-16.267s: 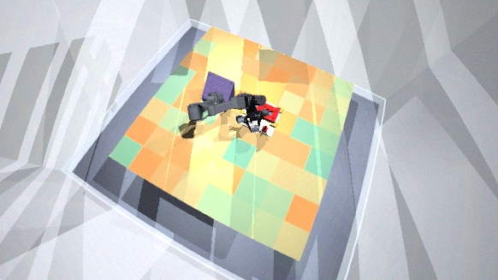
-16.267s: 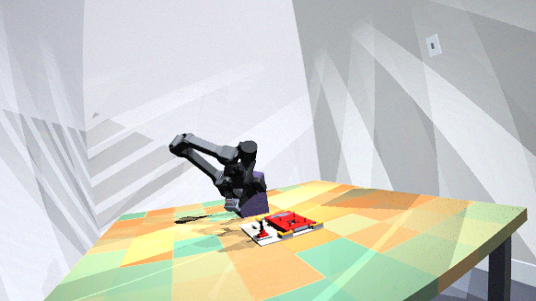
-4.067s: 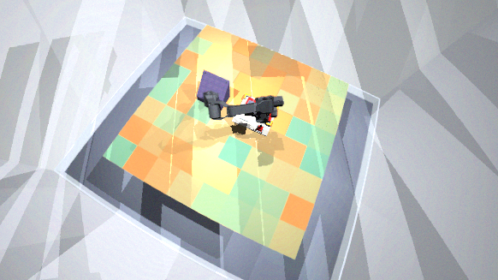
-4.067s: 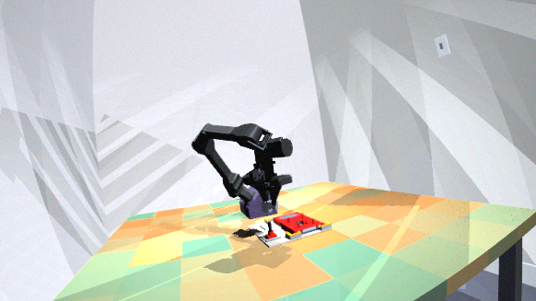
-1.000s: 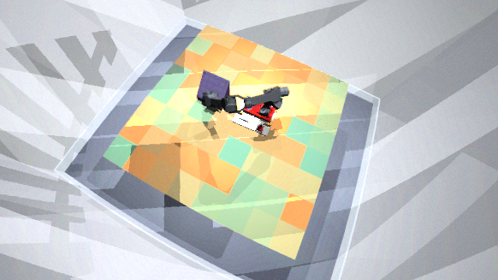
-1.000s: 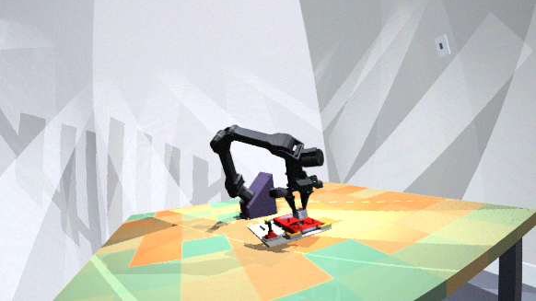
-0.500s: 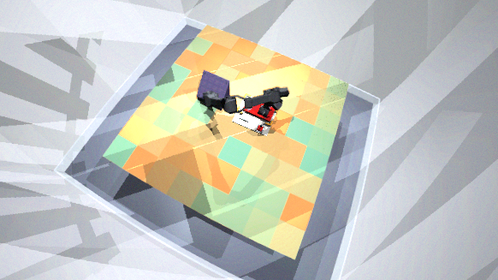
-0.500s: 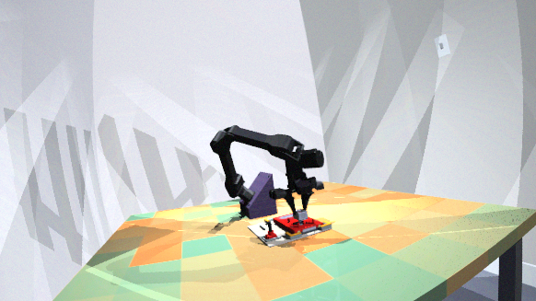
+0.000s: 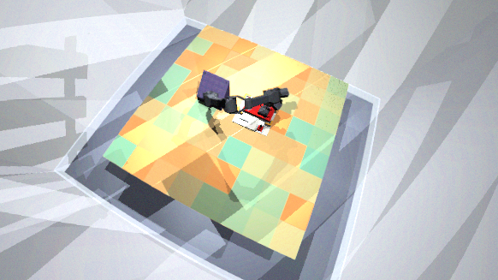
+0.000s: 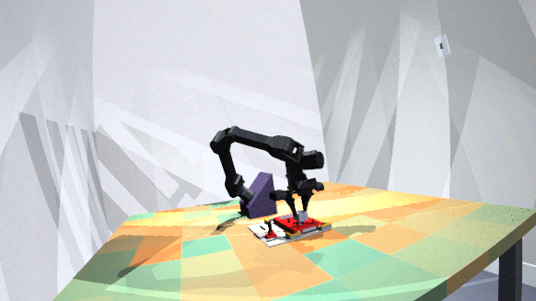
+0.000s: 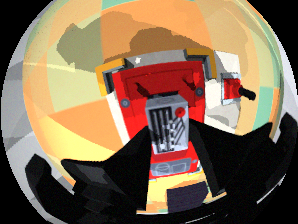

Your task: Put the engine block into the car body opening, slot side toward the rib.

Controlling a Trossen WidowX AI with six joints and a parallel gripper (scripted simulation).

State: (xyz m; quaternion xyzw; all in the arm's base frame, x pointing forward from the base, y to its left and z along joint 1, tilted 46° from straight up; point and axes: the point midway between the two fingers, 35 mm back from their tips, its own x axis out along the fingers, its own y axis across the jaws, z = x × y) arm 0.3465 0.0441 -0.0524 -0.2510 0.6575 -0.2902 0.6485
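Note:
The engine block is a small grey block with dark slots and a red round detail on its top. My gripper points down and is shut on it, one finger on each side. The car body is red with yellow corners and lies flat below. The block is over the middle of the car body, its upper part standing above the red surface. The opening and the rib are hidden under the block, so its depth and seating cannot be told. In the top view the arm hides the block.
A white plate extends beside the car body. On it stands a red base with an upright black lever. A purple wedge stands beside the arm's base.

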